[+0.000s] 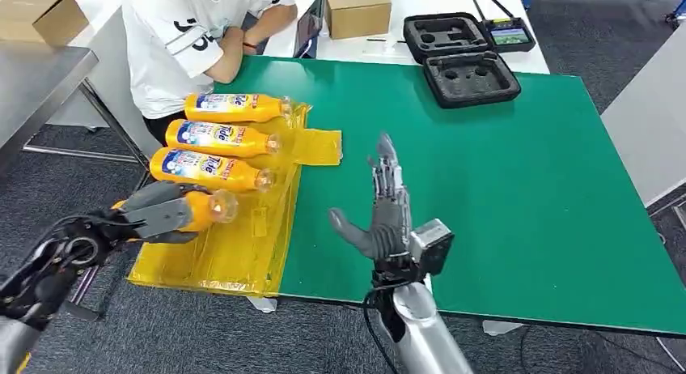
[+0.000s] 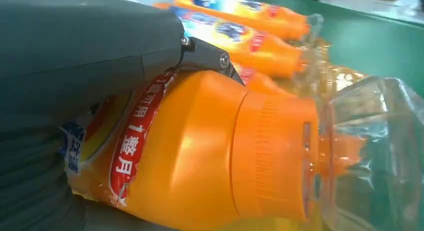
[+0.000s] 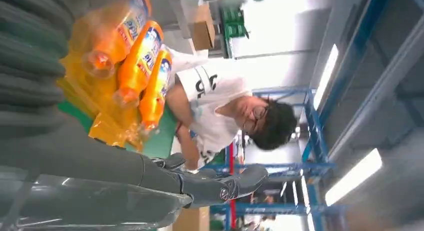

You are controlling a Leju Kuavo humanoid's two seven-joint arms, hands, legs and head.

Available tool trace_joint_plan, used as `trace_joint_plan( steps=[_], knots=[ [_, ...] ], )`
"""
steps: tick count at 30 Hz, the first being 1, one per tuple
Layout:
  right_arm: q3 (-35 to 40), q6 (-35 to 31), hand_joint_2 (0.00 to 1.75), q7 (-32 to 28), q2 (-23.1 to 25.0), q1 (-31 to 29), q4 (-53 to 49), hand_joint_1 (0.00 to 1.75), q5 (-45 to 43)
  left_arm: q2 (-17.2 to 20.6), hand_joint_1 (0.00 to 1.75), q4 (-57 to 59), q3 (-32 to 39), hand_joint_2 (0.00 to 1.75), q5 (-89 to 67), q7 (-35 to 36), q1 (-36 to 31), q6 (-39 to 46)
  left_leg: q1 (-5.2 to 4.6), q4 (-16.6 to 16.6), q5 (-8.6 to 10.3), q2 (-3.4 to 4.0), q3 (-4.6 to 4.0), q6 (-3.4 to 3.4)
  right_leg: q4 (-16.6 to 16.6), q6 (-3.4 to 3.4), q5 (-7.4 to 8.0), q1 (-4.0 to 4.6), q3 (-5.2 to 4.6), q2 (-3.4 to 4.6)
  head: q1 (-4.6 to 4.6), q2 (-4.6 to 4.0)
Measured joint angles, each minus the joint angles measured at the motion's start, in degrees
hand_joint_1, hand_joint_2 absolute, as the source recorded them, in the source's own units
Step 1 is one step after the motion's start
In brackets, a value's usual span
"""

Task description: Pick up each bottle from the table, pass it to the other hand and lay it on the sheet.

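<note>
Three orange bottles lie side by side on the yellow sheet (image 1: 235, 257) at the table's left edge: the far bottle (image 1: 237, 108), the middle bottle (image 1: 221, 138) and the near bottle (image 1: 212, 169). My left hand (image 1: 158, 213) grips a fourth orange bottle (image 1: 202, 208) just above the sheet's near part, its clear cap toward the table's middle. The left wrist view has this held bottle (image 2: 200, 151) close up with its clear cap (image 2: 370, 151). My right hand (image 1: 387, 216) stands upright over the green table (image 1: 501, 188), fingers spread, holding nothing.
A person in a white shirt (image 1: 182, 42) sits at the far left corner, arm resting on the table. An open black foam case (image 1: 461, 58) and a controller (image 1: 508, 34) lie at the far side. Cardboard boxes (image 1: 356, 8) stand behind.
</note>
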Motion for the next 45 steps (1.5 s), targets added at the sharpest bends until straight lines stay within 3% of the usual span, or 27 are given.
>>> trace_joint_plan(
  steps=[4, 10, 20, 36, 45],
  knots=[
    [3.0, -0.3, 1.75, 2.2, 1.1, -3.4, 1.8, 0.00, 1.0, -5.5, 1.75, 8.2, -4.8, 1.75, -0.9, -1.8, -6.0, 2.8, 0.00, 0.0, 0.01, 0.00, 0.00, 0.00, 0.0, 0.01, 0.00, 0.00, 0.03, 0.00, 0.00, 0.00],
    [6.5, 0.0, 1.75, 4.0, 1.4, -5.8, 3.7, 0.00, 1.8, -10.1, 1.75, 15.6, -8.3, 1.75, -1.3, -2.9, -10.1, 4.9, 0.00, 0.0, 0.00, 0.05, -0.01, -0.01, 0.0, 0.01, 0.01, 0.01, 0.01, 0.02, 0.00, 0.00],
    [9.2, 0.5, 1.75, 5.2, 1.4, -8.5, 6.6, 0.00, 1.5, -12.5, 1.75, 20.8, -10.7, 1.75, -3.5, -3.1, -11.7, 5.8, 0.01, 0.0, 0.00, 0.06, -0.02, -0.01, 0.0, -0.01, -0.01, 0.03, 0.01, 0.04, 0.00, 0.00],
    [9.7, 4.2, 1.75, 5.1, 1.6, -9.9, 12.6, 0.00, -1.6, -2.7, 1.75, 18.3, -13.3, 1.75, -10.8, -2.2, -9.7, 1.1, 0.11, 0.0, 0.01, 0.06, -0.04, -0.03, 0.0, -0.03, -0.02, 0.13, -0.01, 0.05, 0.00, 0.00],
    [9.7, 4.5, 1.75, 4.5, 1.9, -10.2, 14.8, 0.00, -2.3, -1.6, 1.75, 17.5, -15.1, 1.75, -11.3, -3.3, -9.9, 0.4, 0.10, 0.0, 0.02, 0.04, -0.04, -0.03, 0.0, -0.02, -0.02, 0.13, 0.00, 0.03, 0.00, 0.00]
  ],
)
